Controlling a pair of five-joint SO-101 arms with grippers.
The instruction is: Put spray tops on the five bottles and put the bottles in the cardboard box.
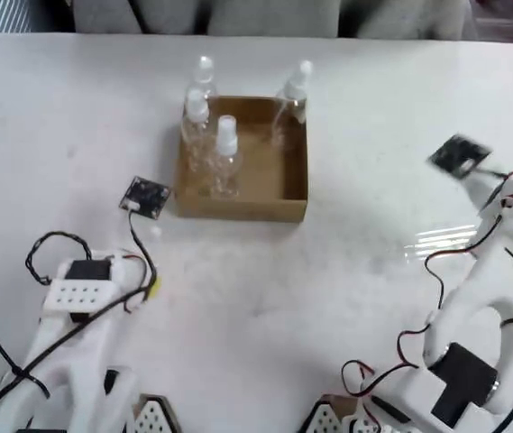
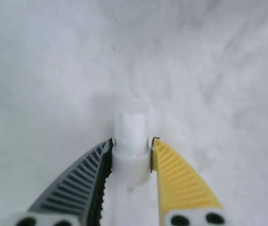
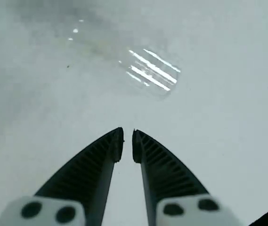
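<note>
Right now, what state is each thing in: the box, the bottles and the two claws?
Cardboard box: upright, open on top.
Four bottles at the box: standing upright, spray tops on.
Left claw: shut on a white spray top.
Right claw: shut, holding nothing.

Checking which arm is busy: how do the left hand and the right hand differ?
The left hand is shut on a white spray top; the right hand is closed on nothing, with a sliver between its tips. The left hand has one grey and one yellow finger; the right hand's are both dark. Both have ribbed fingers and hang over the white table.
</note>
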